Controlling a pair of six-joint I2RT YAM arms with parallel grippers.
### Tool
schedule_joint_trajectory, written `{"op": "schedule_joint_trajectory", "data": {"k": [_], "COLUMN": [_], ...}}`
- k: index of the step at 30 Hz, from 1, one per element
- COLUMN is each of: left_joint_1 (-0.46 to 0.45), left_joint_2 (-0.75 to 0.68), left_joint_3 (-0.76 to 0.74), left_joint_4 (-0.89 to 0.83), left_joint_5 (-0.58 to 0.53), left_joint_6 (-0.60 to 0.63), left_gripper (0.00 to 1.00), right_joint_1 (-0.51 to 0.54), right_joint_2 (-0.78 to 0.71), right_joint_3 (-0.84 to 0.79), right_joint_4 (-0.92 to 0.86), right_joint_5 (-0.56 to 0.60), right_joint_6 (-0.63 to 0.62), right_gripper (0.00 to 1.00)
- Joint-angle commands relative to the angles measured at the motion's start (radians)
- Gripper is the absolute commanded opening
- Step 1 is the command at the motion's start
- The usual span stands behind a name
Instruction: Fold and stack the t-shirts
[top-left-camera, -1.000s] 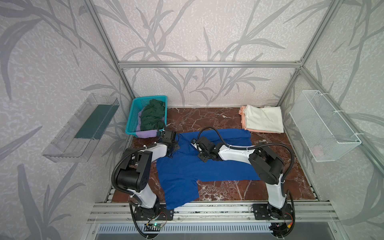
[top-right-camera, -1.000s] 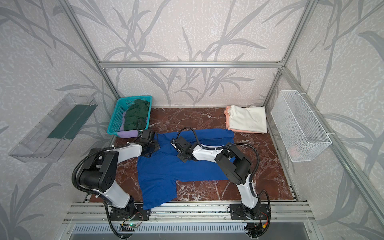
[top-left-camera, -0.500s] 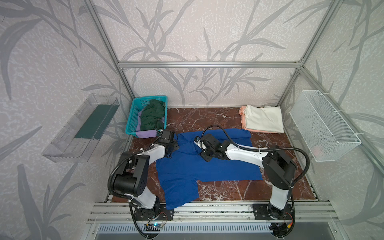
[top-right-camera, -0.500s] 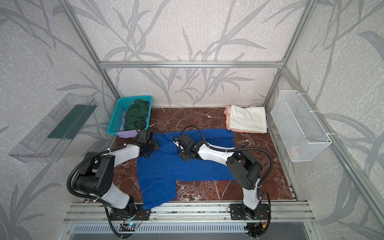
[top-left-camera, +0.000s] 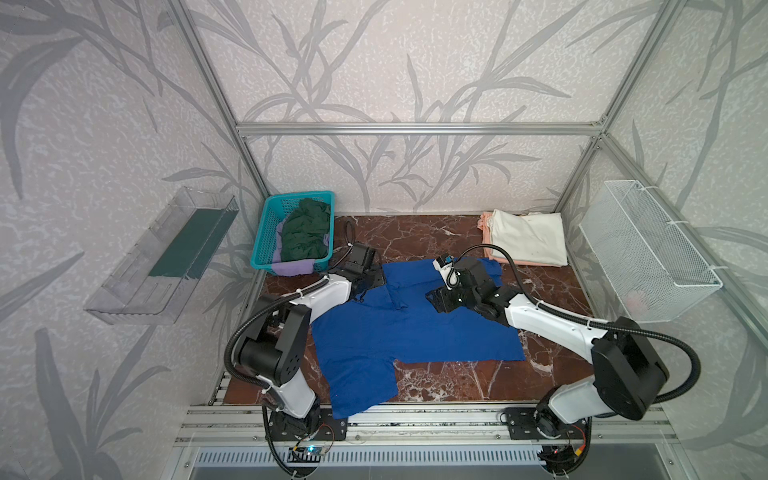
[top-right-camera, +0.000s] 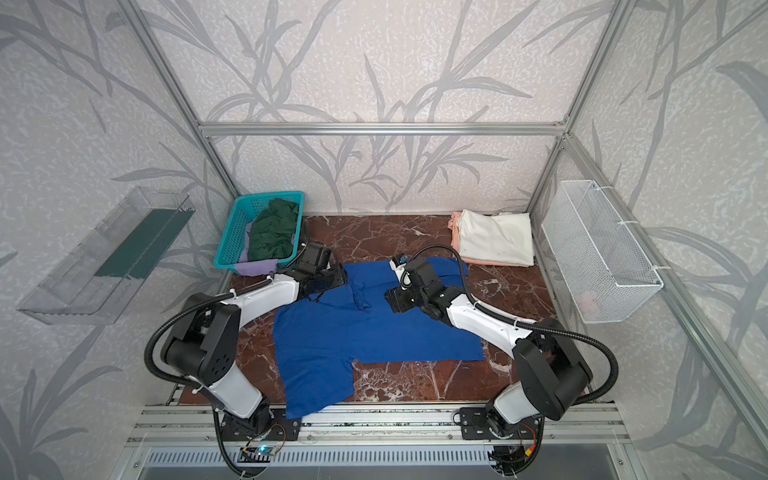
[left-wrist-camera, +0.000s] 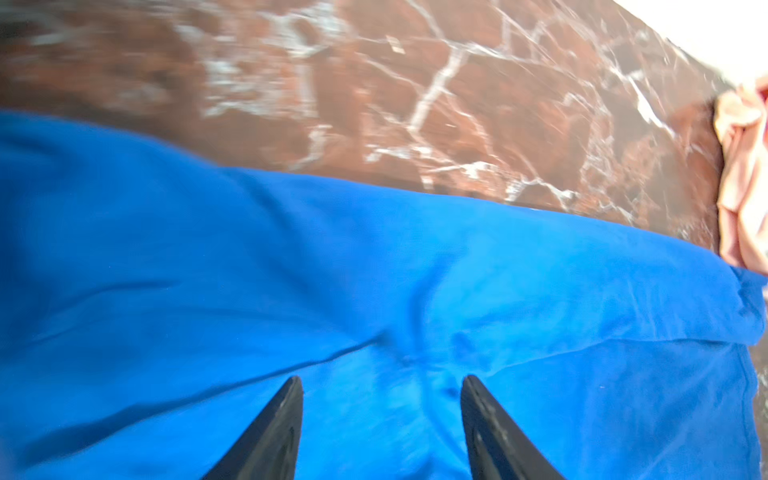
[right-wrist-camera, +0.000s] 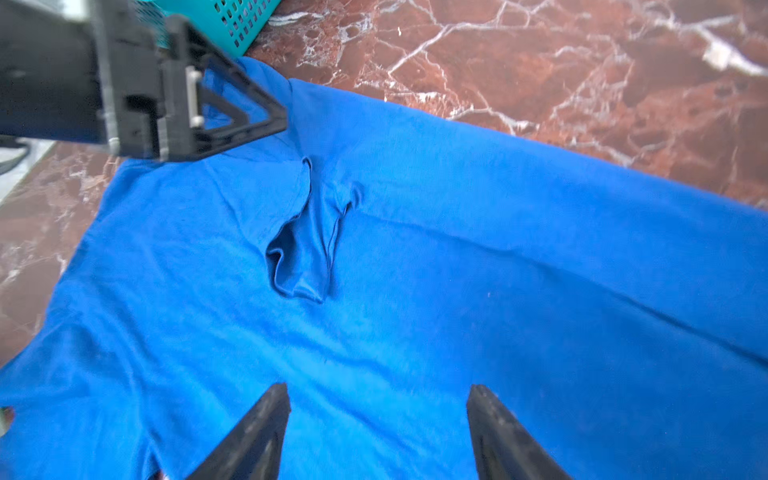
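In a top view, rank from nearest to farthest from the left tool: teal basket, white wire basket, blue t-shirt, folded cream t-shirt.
1. blue t-shirt, directly under the left tool.
2. teal basket, just beyond it, back left corner.
3. folded cream t-shirt, back right corner.
4. white wire basket, on the right wall.

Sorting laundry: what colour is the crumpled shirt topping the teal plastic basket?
Shirt: dark green; best in a top view.

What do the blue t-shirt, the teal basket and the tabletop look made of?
Blue t-shirt: soft matte cloth, probably cotton; it wrinkles and bunches. Teal basket: rigid moulded plastic, judging by its perforated grid walls. Tabletop: smooth red-brown marble look with white veins; stone or printed laminate, unclear.
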Motion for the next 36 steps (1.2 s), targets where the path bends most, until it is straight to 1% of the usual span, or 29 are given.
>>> {"op": "schedule_joint_trajectory", "data": {"k": [1, 5, 8, 16, 19, 24, 25, 27, 28, 30, 31, 33, 34, 36], "left_joint_1": [-0.018, -0.037, -0.040, -0.046, -0.047, -0.047, -0.046, -0.048, -0.048, -0.049, -0.049, -0.051, -0.051, -0.050], "left_joint_2": [0.082, 0.161, 0.199, 0.205, 0.195, 0.188, 0.186, 0.180, 0.173, 0.162, 0.152, 0.128, 0.114, 0.086], "left_joint_3": [0.068, 0.121, 0.146, 0.149, 0.129, 0.111, 0.110, 0.105, 0.104, 0.097, 0.091, 0.076, 0.066, 0.048], "left_joint_4": [-0.081, -0.107, -0.114, -0.125, -0.114, -0.103, -0.104, -0.104, -0.105, -0.110, -0.110, -0.110, -0.106, -0.104], "left_joint_5": [-0.052, -0.093, -0.091, -0.134, -0.137, -0.137, -0.138, -0.138, -0.137, -0.138, -0.137, -0.139, -0.140, -0.148], "left_joint_6": [0.026, 0.030, 0.026, 0.020, 0.016, 0.005, 0.004, 0.006, 0.010, 0.016, 0.014, 0.013, 0.014, 0.014], "left_gripper": [0.62, 0.62, 0.62, 0.56, 0.48, 0.28, 0.27, 0.21, 0.20, 0.21, 0.19, 0.08, 0.05, 0.03], "right_joint_1": [-0.026, -0.046, -0.062, -0.073, -0.074, -0.075, -0.075, -0.075, -0.075, -0.075, -0.075, -0.075, -0.074, -0.074], "right_joint_2": [-0.078, -0.146, -0.173, -0.164, -0.149, -0.121, -0.114, -0.104, -0.099, -0.094, -0.094, -0.096, -0.097, -0.103], "right_joint_3": [-0.046, -0.096, -0.118, -0.123, -0.113, -0.091, -0.087, -0.079, -0.077, -0.064, -0.057, -0.049, -0.047, -0.044], "right_joint_4": [0.054, 0.051, 0.048, 0.046, 0.044, 0.033, 0.031, 0.026, 0.026, 0.013, 0.005, -0.002, -0.005, -0.007], "right_joint_5": [-0.045, -0.032, -0.024, -0.034, -0.032, -0.038, -0.037, -0.039, -0.042, -0.047, -0.051, -0.058, -0.056, -0.055], "right_joint_6": [0.047, 0.046, 0.053, 0.062, 0.062, 0.058, 0.059, 0.059, 0.059, 0.066, 0.069, 0.071, 0.073, 0.073], "right_gripper": [0.69, 0.70, 0.70, 0.71, 0.71, 0.71, 0.71, 0.71, 0.70, 0.64, 0.64, 0.64, 0.64, 0.64]}}
